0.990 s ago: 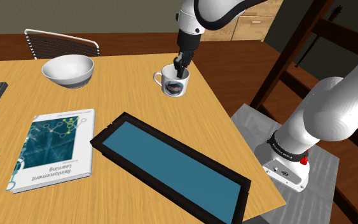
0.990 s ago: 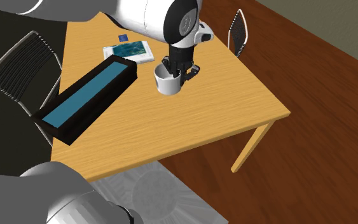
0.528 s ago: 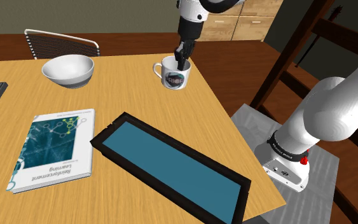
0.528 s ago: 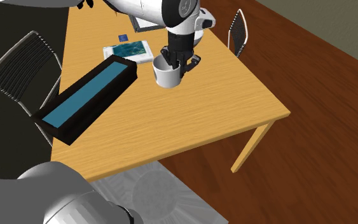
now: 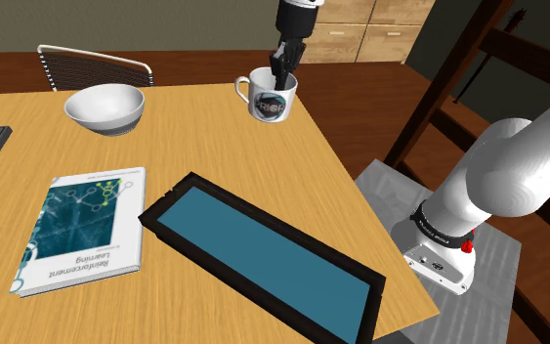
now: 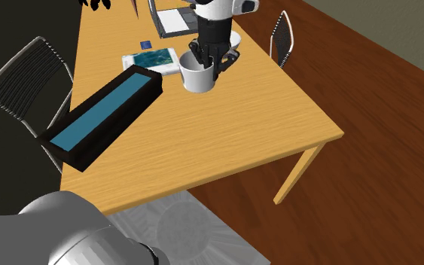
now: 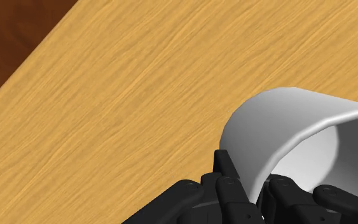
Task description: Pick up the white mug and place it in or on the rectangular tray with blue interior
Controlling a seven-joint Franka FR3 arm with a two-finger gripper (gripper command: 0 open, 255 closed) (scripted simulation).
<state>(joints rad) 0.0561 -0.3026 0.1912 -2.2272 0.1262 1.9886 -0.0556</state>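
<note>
The white mug [image 5: 271, 95], with a dark picture on its side, hangs in the air above the wooden table [image 5: 194, 137]. My gripper [image 5: 281, 70] is shut on the mug's rim, one finger inside and one outside. In the second exterior view the mug [image 6: 196, 76] is held under the gripper [image 6: 206, 66], above the table near the tray's far end. The wrist view has the mug [image 7: 279, 143] clasped by the fingers [image 7: 229, 181] over bare wood. The black rectangular tray with blue interior [image 5: 259, 252] lies on the table, towards the shoulder view's lower middle; in the second exterior view the tray [image 6: 101, 114] lies to the mug's left.
A white bowl [image 5: 105, 107] sits at the back of the table. A book [image 5: 79, 228] lies beside the tray. A laptop [image 6: 171, 16] and a wire-backed chair [image 5: 94, 66] are farther back. The table's edge runs close to the mug in the shoulder view.
The gripper has risen with the mug in it. The mug has left the table and now hangs clearly higher than one second ago.
</note>
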